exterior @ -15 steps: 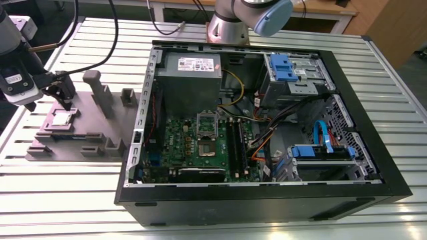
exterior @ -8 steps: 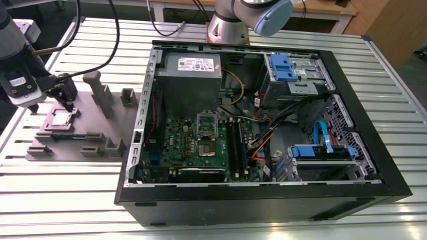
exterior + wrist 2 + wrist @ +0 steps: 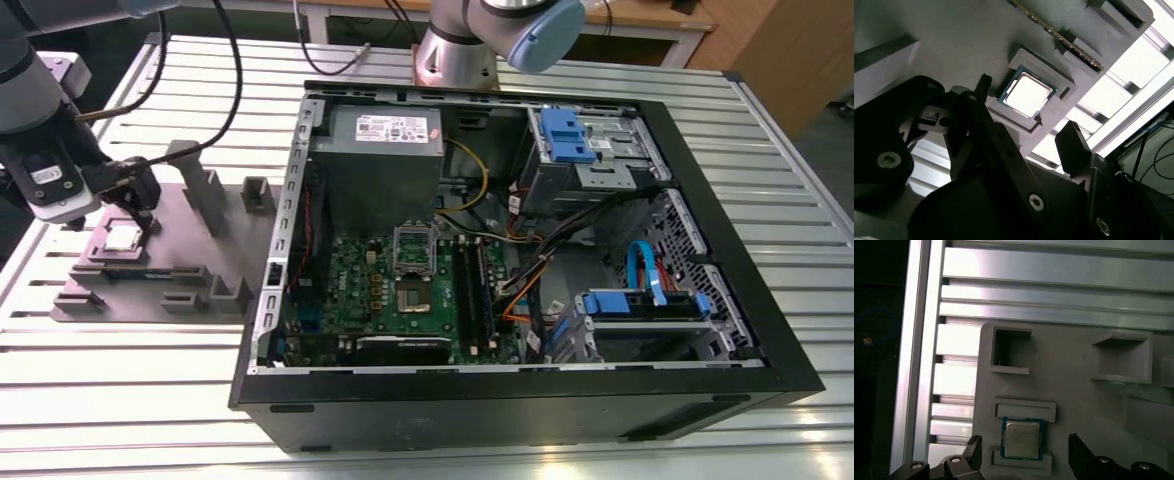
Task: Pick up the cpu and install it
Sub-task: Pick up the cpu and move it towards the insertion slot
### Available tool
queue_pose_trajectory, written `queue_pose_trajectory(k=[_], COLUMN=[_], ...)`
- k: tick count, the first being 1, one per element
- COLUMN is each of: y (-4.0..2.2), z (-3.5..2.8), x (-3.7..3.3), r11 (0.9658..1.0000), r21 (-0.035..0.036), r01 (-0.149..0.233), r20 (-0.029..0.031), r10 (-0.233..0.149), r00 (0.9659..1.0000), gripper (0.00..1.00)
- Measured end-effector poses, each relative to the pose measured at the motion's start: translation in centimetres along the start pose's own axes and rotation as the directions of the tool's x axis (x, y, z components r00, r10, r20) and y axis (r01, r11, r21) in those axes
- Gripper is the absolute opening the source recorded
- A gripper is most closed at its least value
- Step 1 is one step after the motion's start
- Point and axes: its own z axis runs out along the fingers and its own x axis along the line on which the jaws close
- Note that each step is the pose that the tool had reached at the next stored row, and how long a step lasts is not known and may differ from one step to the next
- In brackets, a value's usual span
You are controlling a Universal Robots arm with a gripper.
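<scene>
The cpu (image 3: 123, 238) is a small square chip with a silvery top, lying flat in a recess of the grey fixture (image 3: 187, 265) at the exterior view's left. My gripper (image 3: 132, 220) hangs just above it, open. In both wrist views the two black fingertips stand on either side of the cpu (image 3: 1026, 93) (image 3: 1021, 438), apart from it, with the gripper (image 3: 1029, 112) (image 3: 1025, 446) holding nothing. The open computer case (image 3: 747, 290) lies to the exterior view's right, its green motherboard (image 3: 360, 300) showing a bare socket (image 3: 414, 262).
A memory stick (image 3: 1064, 37) lies in a slot of the fixture near the cpu. Grey posts (image 3: 200, 185) rise from the fixture beside my gripper. Inside the case are a grey power supply (image 3: 380, 140), blue drive brackets (image 3: 567, 135) and loose cables (image 3: 534, 270). The table (image 3: 120, 370) is slatted aluminium.
</scene>
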Motion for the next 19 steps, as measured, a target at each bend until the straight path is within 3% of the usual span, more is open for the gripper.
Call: queue_pose_trajectory(k=[10,19], y=[0.10,0.10], z=[1.98,2.49], x=[-0.01,-0.01], r11=[1.0000,0.9999], r21=[-0.0001,-0.0004], r01=[-0.009,-0.010], r20=[0.0004,0.0002], r10=[0.009,0.010], r00=[1.0000,0.9999], gripper=[0.78,0.76])
